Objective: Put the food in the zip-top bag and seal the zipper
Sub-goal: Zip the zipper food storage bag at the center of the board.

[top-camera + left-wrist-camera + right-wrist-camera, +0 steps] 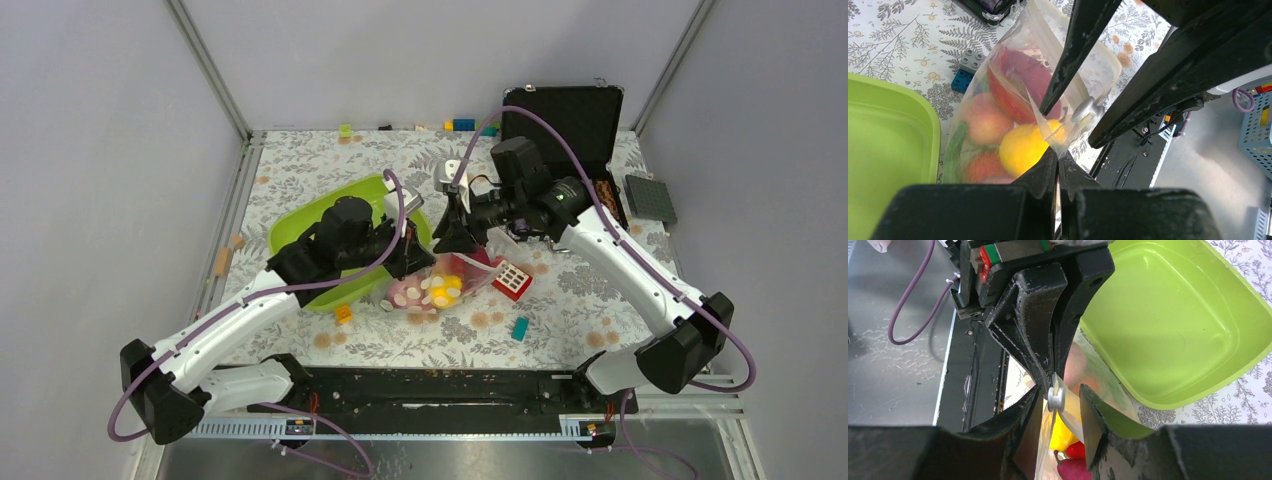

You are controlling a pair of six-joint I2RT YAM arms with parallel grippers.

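Since the lemon (1023,147), the peach (982,120) and the red and purple pieces (1018,80) all show through the clear wall of the zip-top bag (440,290), I judge the loading done. I see no food lying loose in the lime-green tub (1173,330), though my arms hide part of the tabletop (560,310). The bag hangs between my tools, just beside the tub, its belly low over the tabletop. My left tool (1058,167) is clamped tight on one corner of the mouth. My right tool (1060,390) stands part open around a small white knob (1056,398) on the zipper (1044,122): one finger touches it, a gap shows at the other. What is left is the seal; how much is pressed shut I cannot tell.
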